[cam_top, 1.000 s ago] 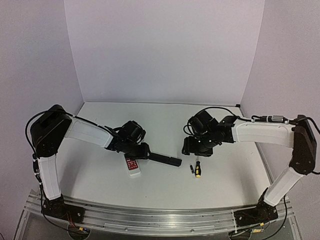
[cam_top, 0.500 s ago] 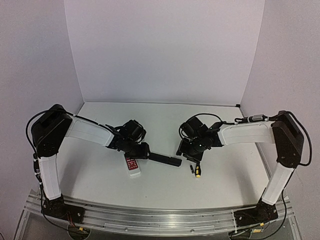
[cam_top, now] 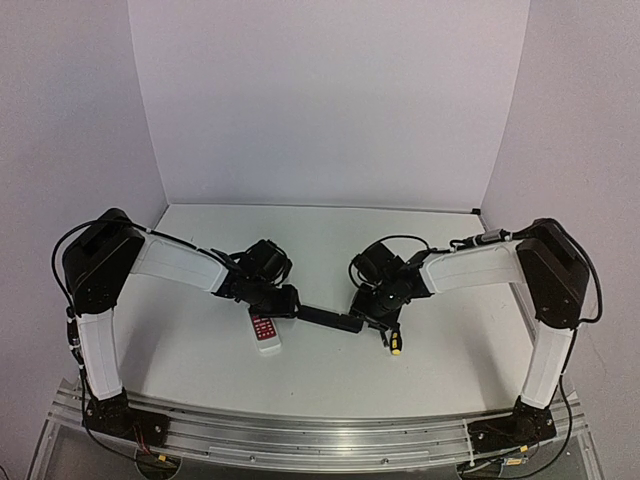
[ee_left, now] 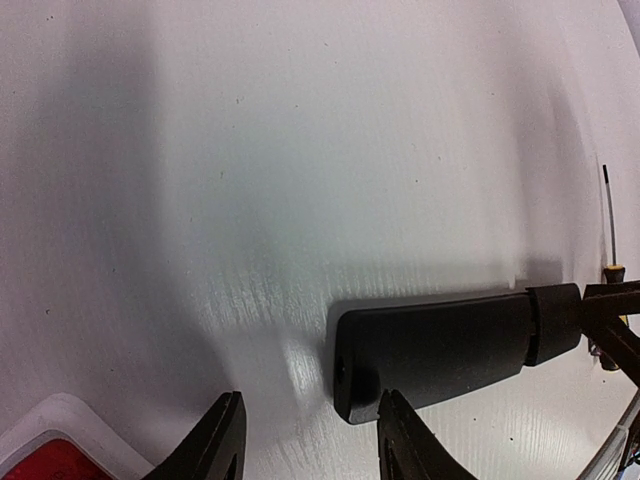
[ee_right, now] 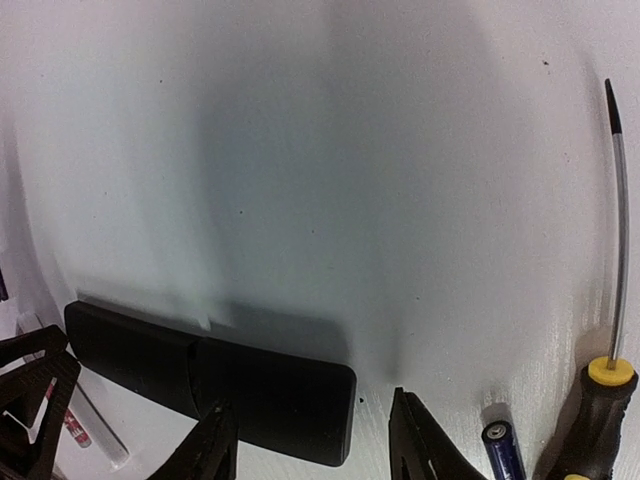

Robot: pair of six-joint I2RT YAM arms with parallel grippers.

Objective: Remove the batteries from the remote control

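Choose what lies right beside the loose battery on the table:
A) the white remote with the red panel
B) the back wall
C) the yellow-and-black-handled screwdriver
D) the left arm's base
C: in the right wrist view the battery lies just beside the handle of the screwdriver, with bare table between it and the black remote.

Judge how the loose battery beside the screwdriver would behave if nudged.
The battery is a smooth cylinder lying on its side, so it would probably roll. The screwdriver handle close beside it might stop it on that side. Its round casing may slip when pinched.
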